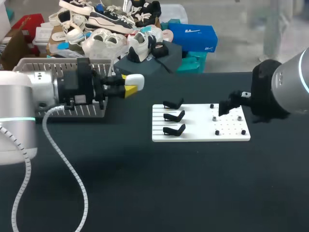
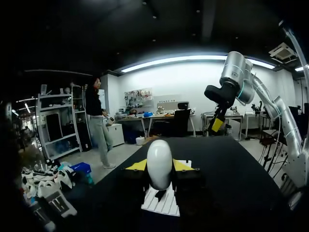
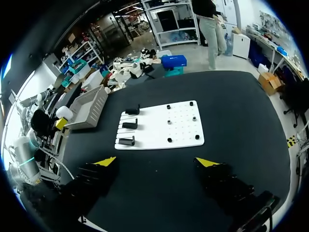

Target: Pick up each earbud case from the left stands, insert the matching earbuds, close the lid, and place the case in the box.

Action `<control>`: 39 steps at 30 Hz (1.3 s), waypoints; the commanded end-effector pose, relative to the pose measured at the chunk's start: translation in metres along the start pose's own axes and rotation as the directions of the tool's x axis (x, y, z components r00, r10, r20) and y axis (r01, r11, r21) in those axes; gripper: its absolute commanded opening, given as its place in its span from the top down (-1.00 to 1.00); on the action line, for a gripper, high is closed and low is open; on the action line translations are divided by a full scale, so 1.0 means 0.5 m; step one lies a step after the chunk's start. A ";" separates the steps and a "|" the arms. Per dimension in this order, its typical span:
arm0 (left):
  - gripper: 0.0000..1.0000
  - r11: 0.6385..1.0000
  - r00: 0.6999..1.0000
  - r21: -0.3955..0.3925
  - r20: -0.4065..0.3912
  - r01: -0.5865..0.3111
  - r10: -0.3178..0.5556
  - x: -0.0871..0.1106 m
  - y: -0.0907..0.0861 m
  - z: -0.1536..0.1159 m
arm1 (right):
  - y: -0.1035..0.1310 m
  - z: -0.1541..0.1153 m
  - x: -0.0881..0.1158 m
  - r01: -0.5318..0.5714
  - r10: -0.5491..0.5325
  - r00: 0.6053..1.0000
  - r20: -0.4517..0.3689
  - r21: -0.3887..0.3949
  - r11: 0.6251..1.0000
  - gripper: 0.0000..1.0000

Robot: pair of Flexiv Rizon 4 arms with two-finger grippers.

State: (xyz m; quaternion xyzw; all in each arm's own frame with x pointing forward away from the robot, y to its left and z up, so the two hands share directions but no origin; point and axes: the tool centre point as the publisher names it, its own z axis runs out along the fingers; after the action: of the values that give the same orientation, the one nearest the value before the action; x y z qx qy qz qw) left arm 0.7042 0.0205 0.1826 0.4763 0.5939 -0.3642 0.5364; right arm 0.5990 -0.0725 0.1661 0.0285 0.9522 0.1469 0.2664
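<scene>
**Between the left fingers: a white earbud case, held off the board**

Head view. The left gripper (image 1: 129,85) is clamping the white earbud case (image 1: 137,82) between its two yellow tips. The case's rounded end is sticking out past them. Any lettering on the case is too small to tell. Just behind and beside this gripper, the slatted grey box (image 1: 53,63) is sitting on the black table (image 1: 145,183). Ahead of the gripper and well apart from it, the white board (image 1: 198,126) is lying flat. It is carrying three black stands (image 1: 174,117) at the end nearer the gripper and small pegs (image 1: 227,119) at the far end. The right arm (image 1: 285,82) is hanging over that pegged end, hiding a corner of it.

Left wrist view. The case is showing as a smooth white oval between the fingers (image 2: 137,166), which are pressing on it from two sides. The board is lying ahead of and under the gripper. The right arm is hanging above the board's far end, with one yellow tip showing.

Right wrist view. The right gripper (image 3: 156,162) is gaping wide over bare table, its yellow tips far apart. The board is lying ahead of it. Beyond the board's stand end, the box is sitting with the left gripper and the case just beside it.
</scene>
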 end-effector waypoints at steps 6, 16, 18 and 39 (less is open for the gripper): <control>1.00 0.978 1.000 -0.208 -0.026 -0.010 0.004 -0.009 0.082 -0.022 | -0.003 0.001 0.005 -0.001 0.001 0.999 0.032 -0.003 1.000 -1.00; 1.00 0.939 0.999 -0.344 -0.020 0.023 -0.032 0.005 0.176 -0.068 | -0.003 0.001 0.005 -0.001 0.001 0.999 0.032 -0.003 1.000 -1.00; 1.00 0.933 0.999 -0.359 -0.024 0.030 -0.042 0.014 0.186 -0.078 | -0.003 0.001 0.005 -0.001 0.001 0.999 0.032 -0.003 1.000 -1.00; 1.00 0.830 0.985 -0.555 -0.107 0.052 -0.133 0.123 0.336 -0.174 | -0.003 0.001 0.005 -0.001 0.001 0.999 0.032 -0.003 1.000 -1.00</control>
State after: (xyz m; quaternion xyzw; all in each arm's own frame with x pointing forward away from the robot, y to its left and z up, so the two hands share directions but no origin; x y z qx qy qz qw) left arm 0.8320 0.1584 0.1569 0.3328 0.7188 -0.2158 0.5710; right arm 0.5981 -0.0728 0.1658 0.0305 0.9489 0.1464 0.2778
